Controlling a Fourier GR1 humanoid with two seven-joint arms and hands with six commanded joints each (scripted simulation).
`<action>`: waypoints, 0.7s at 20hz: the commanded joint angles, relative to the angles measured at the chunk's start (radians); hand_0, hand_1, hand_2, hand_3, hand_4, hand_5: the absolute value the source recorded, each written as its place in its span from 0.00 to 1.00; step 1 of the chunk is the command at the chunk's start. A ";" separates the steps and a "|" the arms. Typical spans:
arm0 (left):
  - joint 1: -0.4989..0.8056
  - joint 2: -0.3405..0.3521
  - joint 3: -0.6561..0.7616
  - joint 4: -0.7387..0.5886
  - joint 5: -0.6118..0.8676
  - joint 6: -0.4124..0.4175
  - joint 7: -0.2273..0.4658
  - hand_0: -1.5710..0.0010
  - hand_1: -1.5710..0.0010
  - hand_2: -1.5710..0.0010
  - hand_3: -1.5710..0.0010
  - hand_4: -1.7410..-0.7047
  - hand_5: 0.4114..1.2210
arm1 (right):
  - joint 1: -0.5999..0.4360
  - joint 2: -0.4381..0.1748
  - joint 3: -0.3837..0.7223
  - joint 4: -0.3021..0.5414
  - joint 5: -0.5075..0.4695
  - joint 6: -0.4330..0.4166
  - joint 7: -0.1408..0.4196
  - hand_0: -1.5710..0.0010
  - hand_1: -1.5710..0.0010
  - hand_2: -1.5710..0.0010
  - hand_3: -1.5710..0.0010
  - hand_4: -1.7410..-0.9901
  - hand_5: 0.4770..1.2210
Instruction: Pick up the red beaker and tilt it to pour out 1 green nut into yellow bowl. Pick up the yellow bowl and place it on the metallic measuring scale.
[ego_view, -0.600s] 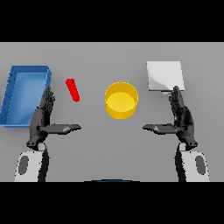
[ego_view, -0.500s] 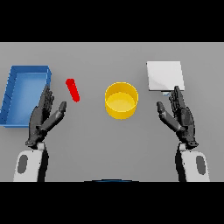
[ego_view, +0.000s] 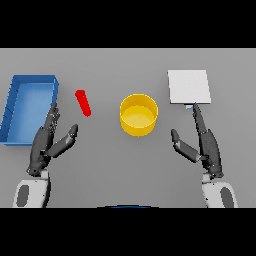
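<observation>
Compared with half a second ago, both hands have turned a little: the thumbs still stick out toward the middle of the desk (ego_view: 125, 165), and the fingers stand straighter. Nothing else has shifted.

The left hand (ego_view: 46, 141) sits at lower left, open, fingers straight and pointing to the upper part of the frame, holding nothing. The right hand (ego_view: 206, 144) sits at lower right, open too, fingers stretched up, their tips just below the scale (ego_view: 188, 86).

The beaker (ego_view: 83, 102) is a small red cylinder with a smooth, plain surface, lying on its side on the grey desk, tilted so one end points to the upper left. It lies above and to the right of the left hand, near its thumb but apart from it, and just right of the tray (ego_view: 27, 107).

The bowl (ego_view: 139, 115) is a round, yellow, straight-walled tub with a glossy inside, standing upright in the centre of the frame, between the two hands and touched by neither.

The scale is a flat, pale, square slab at upper right. The tray is a blue rectangular box with low walls at the left edge.
</observation>
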 joint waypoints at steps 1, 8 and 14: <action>-0.015 0.001 -0.001 0.017 -0.014 0.008 0.016 1.00 1.00 1.00 1.00 0.62 0.25 | 0.000 0.008 0.011 -0.015 0.016 -0.009 0.016 1.00 1.00 1.00 1.00 0.84 0.24; -0.142 0.000 0.014 0.174 -0.044 0.022 -0.021 1.00 1.00 1.00 1.00 0.59 0.27 | 0.010 -0.002 -0.013 -0.030 -0.035 0.015 0.016 1.00 1.00 1.00 1.00 0.77 0.23; -0.312 -0.011 0.057 0.395 -0.063 0.063 -0.066 1.00 1.00 1.00 1.00 0.57 0.27 | 0.003 0.004 -0.021 -0.019 -0.060 0.027 0.009 1.00 1.00 1.00 1.00 0.69 0.26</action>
